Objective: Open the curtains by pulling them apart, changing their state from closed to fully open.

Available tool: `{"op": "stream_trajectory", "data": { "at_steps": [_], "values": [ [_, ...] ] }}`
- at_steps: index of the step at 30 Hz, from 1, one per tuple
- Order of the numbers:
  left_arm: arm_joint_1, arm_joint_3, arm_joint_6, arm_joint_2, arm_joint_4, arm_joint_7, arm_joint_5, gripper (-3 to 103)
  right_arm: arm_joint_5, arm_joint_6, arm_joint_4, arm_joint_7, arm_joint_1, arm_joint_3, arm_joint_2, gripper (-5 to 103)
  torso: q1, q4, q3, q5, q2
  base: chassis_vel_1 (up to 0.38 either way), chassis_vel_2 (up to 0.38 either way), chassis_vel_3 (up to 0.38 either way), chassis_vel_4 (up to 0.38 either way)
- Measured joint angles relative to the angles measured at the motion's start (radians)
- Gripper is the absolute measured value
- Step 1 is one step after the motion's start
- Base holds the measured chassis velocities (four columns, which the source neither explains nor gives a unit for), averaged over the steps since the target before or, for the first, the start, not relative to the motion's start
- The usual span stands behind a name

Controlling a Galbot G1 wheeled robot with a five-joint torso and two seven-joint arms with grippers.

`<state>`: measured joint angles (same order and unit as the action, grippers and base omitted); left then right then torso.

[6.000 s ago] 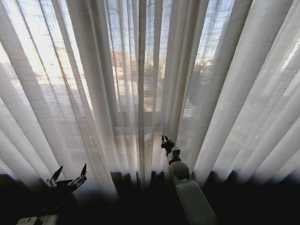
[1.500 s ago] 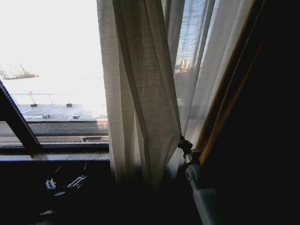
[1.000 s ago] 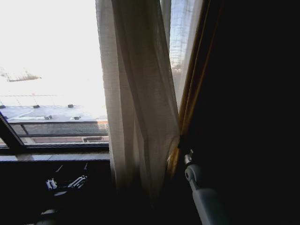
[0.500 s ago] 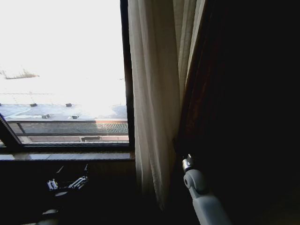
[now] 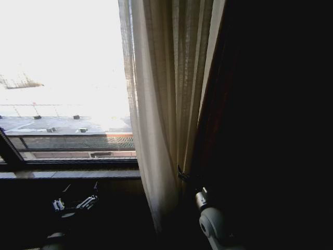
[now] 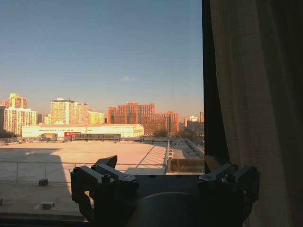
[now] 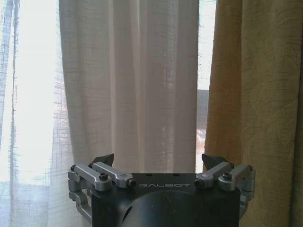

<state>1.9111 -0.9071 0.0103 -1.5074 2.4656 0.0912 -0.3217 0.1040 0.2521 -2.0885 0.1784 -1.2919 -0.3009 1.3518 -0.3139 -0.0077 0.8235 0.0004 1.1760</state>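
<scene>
Head view: right claw (image 7: 158, 165) spread wide before bunched curtains (image 5: 161, 114); left claw (image 6: 163, 177) wide, low.

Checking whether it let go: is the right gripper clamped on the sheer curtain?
No. The right gripper is open, its fingers spread with the sheer curtain hanging beyond them.

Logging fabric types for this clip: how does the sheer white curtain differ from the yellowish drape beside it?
The sheer curtain is white, see-through and finely woven in narrow folds; the yellow drape is opaque and faintly patterned. In the head view the curtain catches window light; the drape lies in shadow. Both hang full-height behind the open right gripper.
</scene>
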Motion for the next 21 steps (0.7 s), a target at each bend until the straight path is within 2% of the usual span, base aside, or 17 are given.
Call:
{"op": "stream_trajectory", "data": {
  "at_steps": [5, 14, 21],
  "values": [
    [0.006, 0.002, 0.006, -0.002, 0.007, 0.0, 0.001, 100, -0.056, -0.022, 0.02, 0.003, -0.003, 0.003, 0.011, 100, 0.0, 0.0, 0.0, -0.0002, 0.0, 0.0, 0.0, 0.0, 0.0],
    [0.02, 0.002, 0.023, -0.01, 0.01, 0.0, 0.004, 100, -0.059, -0.025, 0.022, 0.004, -0.005, 0.003, 0.011, 100, 0.0, 0.0, 0.0, 0.0, 0.0, 0.039, 0.032, -0.036, -0.03],
    [0.022, 0.001, 0.028, -0.015, 0.012, 0.0, 0.004, 100, -0.059, -0.026, 0.023, 0.004, -0.005, 0.007, 0.01, 100, 0.0, 0.0, 0.0, -0.0002, 0.0, 0.171, 0.165, -0.15, -0.178]
  ]
}}
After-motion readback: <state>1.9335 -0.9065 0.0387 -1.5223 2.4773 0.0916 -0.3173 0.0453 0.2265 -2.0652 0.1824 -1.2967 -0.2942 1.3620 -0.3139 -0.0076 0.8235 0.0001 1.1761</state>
